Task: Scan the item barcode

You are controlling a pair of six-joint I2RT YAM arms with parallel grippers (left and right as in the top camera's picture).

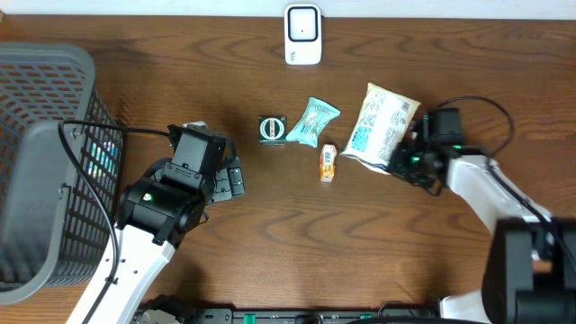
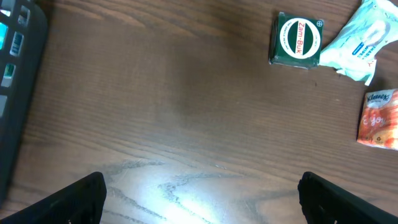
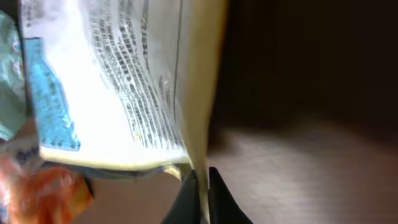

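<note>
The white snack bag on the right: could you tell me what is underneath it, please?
Wooden table and the orange and pale green packets show around the white snack bag, whose edge the right fingers pinch. The spot beneath it is covered in every view.

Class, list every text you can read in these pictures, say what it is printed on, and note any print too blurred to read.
"Zam-Buk": on the green box.
"Kleenex": on the orange packet; the word below it is blurred.
Too blurred: the dense print on the white and blue bag.
Too small: the lettering on the pale green packet.
</note>
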